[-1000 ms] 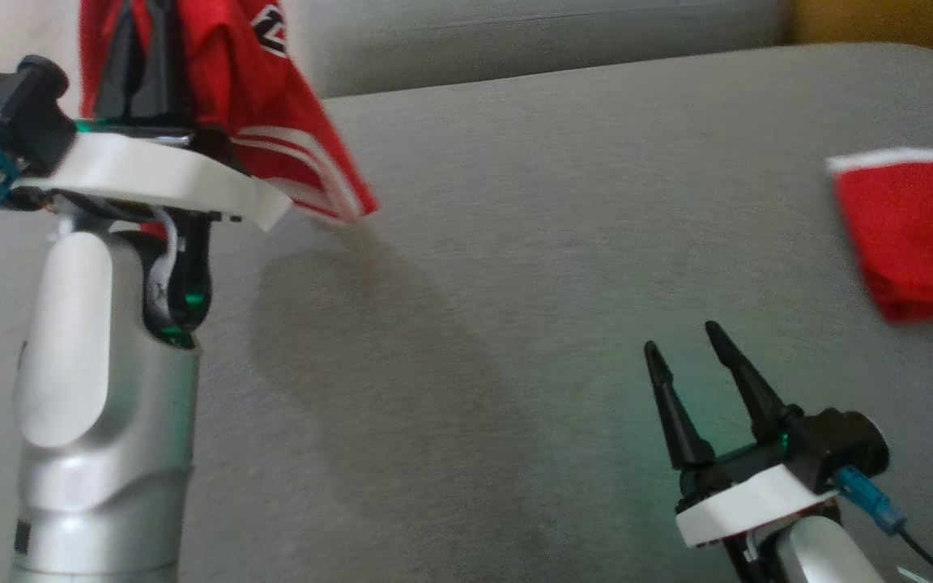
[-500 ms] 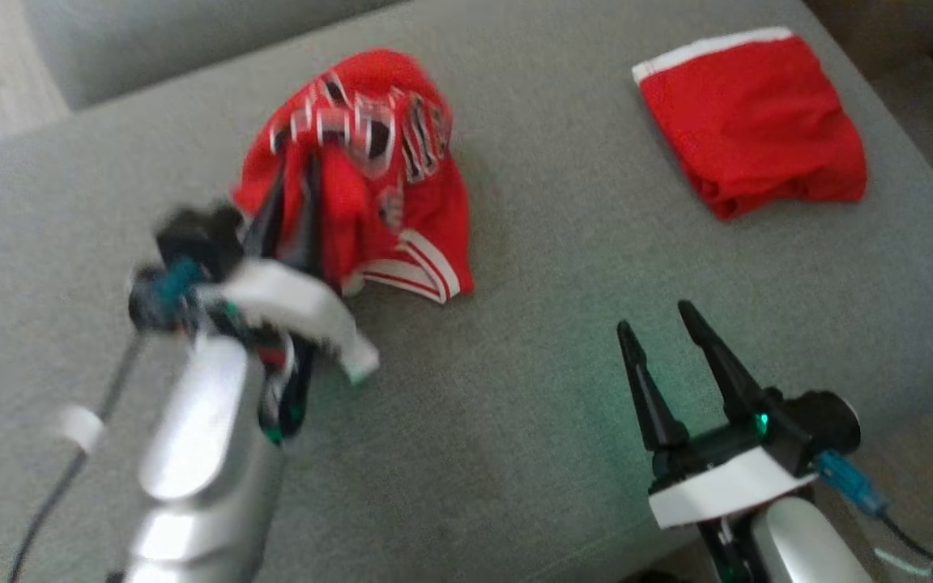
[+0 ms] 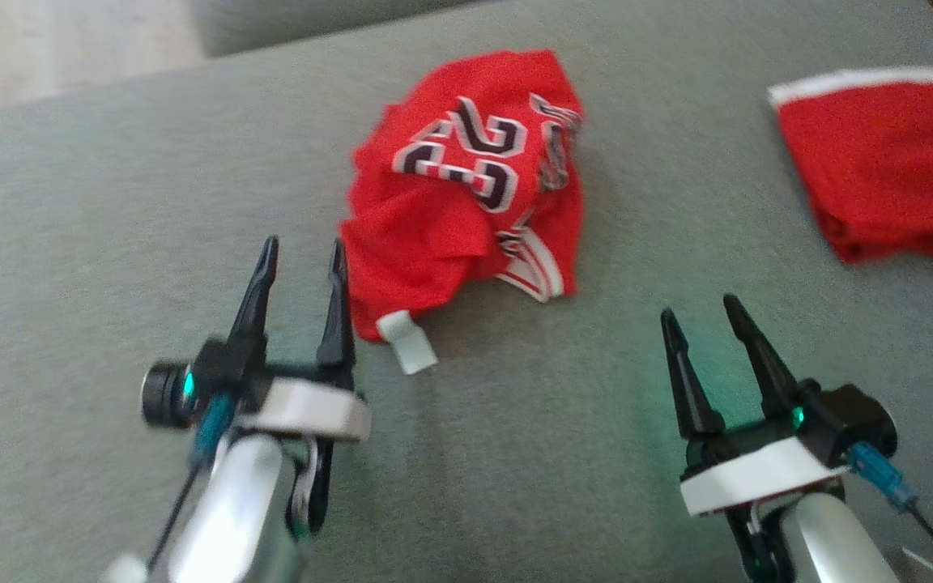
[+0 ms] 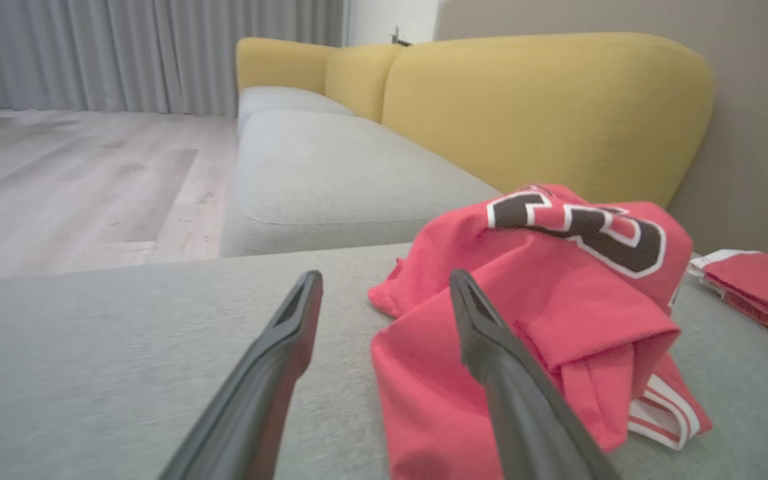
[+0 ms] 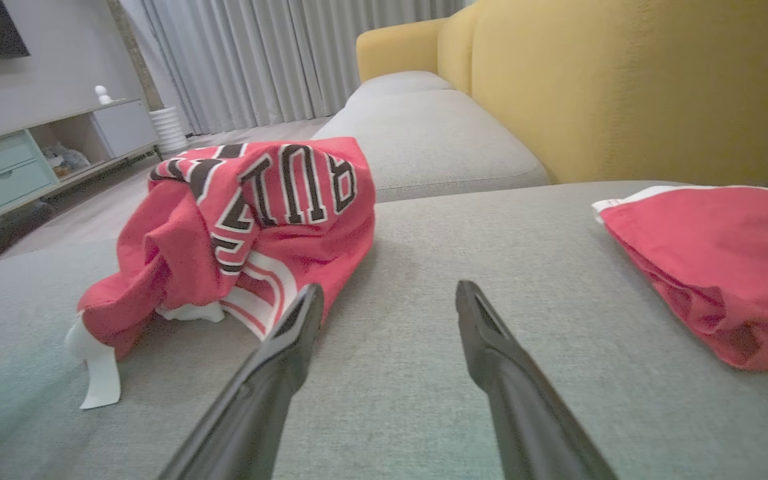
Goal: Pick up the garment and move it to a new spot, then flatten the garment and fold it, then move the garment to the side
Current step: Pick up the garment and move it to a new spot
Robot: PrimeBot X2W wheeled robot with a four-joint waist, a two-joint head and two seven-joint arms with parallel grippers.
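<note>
1. Garment (image 3: 466, 194), a crumpled red jersey, is lying loose on the grey sofa cushion (image 3: 110, 202), at 1 o'clock from the left gripper (image 3: 304, 243) in the head view.
2. Fingers of the left gripper are standing spread, pinching nothing, with one finger just beside the jersey's edge.
3. Likewise the right gripper (image 3: 699, 306) is gaping empty, with the jersey lying apart at its 11 o'clock.
4. At 1 o'clock from the right gripper, a folded red piece (image 3: 888, 162) is resting well apart from the jersey.

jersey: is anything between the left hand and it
Nothing visible does. The open left hand sits right beside the crumpled jersey on the grey cushion; the folded red garment lies well off to the right.
</note>
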